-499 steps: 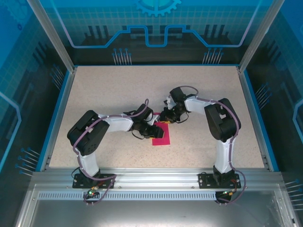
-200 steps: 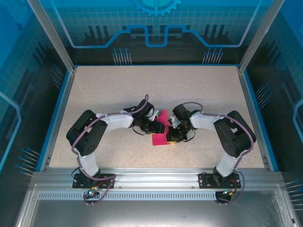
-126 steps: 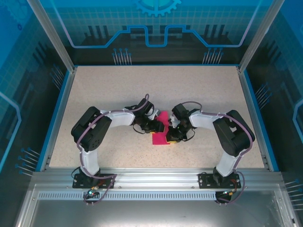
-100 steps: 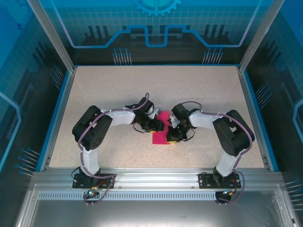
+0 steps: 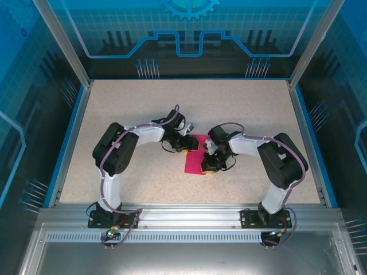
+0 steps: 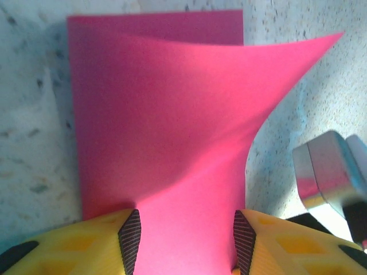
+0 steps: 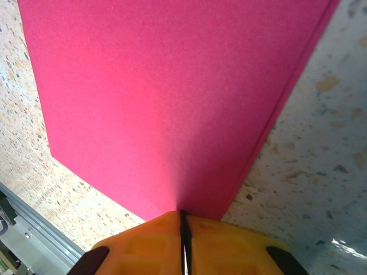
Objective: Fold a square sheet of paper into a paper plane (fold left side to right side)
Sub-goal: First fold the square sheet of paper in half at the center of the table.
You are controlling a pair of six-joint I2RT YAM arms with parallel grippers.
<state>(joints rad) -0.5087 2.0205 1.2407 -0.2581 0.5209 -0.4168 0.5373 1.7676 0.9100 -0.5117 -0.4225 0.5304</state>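
Speckled beige tabletop [image 5: 114, 114] carries the square sheet of paper [image 5: 195, 163] near its middle, between the two arms, magenta and already doubled into a narrow strip whose long axis runs near to far. Its lower layer lies flat, while the upper layer lifts off it in the left wrist view, bowing up so that one corner hangs in the air to the right. The right gripper [image 5: 210, 165] sits at the strip's right edge toward the near end, its jaws closed tight on the doubled edge, so that side is pinned. The left gripper [image 5: 186, 143] is at the far left end, its fingers [image 6: 129, 235] standing about half apart with the raised layer running up between the pads; whether they press on it I cannot tell. The coming move looks to turn on this: the loose layer is already folded over to the edge the right gripper holds, the left gripper slides on toward the far end, along the long axis, to smooth the fold, and the left arm is nearer to that free flap. Around the table stand blue-lit enclosure walls [image 5: 189, 34]
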